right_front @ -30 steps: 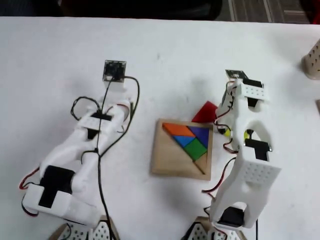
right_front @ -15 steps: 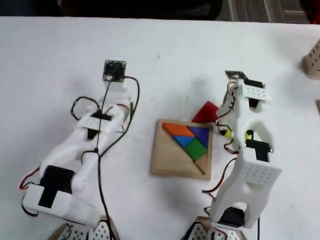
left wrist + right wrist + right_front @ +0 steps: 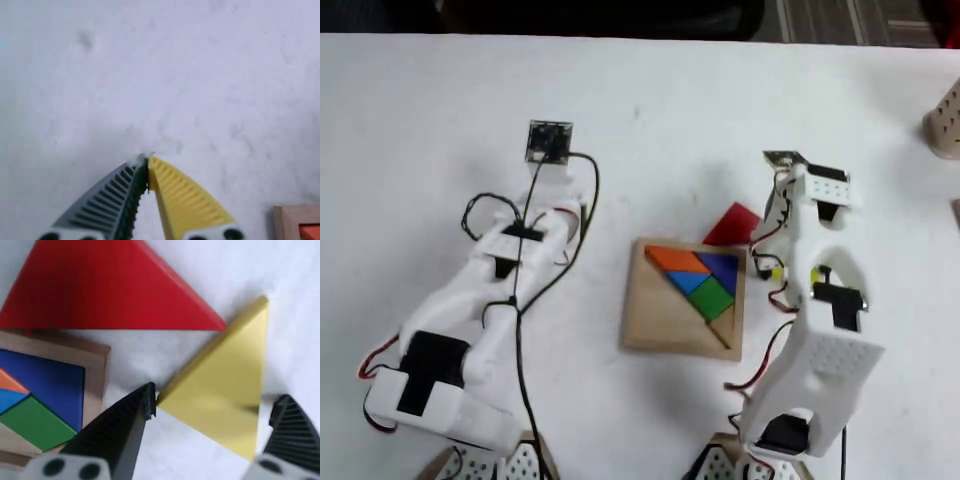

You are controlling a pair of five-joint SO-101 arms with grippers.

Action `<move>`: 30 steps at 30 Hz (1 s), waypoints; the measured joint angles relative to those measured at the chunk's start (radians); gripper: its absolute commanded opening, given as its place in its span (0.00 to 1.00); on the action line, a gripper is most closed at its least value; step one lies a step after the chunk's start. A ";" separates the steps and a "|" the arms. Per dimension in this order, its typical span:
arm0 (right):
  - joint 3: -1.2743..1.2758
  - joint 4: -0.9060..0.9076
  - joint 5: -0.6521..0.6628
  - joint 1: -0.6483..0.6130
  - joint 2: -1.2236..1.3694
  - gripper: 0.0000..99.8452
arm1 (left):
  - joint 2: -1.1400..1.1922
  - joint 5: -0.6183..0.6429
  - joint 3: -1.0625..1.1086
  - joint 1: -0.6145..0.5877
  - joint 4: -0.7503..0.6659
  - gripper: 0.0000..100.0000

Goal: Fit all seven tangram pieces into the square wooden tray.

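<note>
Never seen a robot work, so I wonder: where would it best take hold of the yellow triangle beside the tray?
Probably from above, pinching its thin side edges: the yellow triangle lies flat, so nothing else offers a hold. The right hand is open astride it, a finger on each side.

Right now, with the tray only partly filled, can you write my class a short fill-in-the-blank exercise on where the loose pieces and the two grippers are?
1. The triangle between the open fingers of the right gripper is coloured ____.
2. The red triangle lies ____ (inside or outside) the wooden tray.
3. The left gripper, above the table, has its fingers ____ (open or shut).

Missing words: yellow; outside; shut.
</note>
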 measured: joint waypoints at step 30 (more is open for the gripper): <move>-0.020 0.014 -0.014 -0.006 -0.008 0.33 | 0.000 0.000 0.000 0.000 0.000 0.03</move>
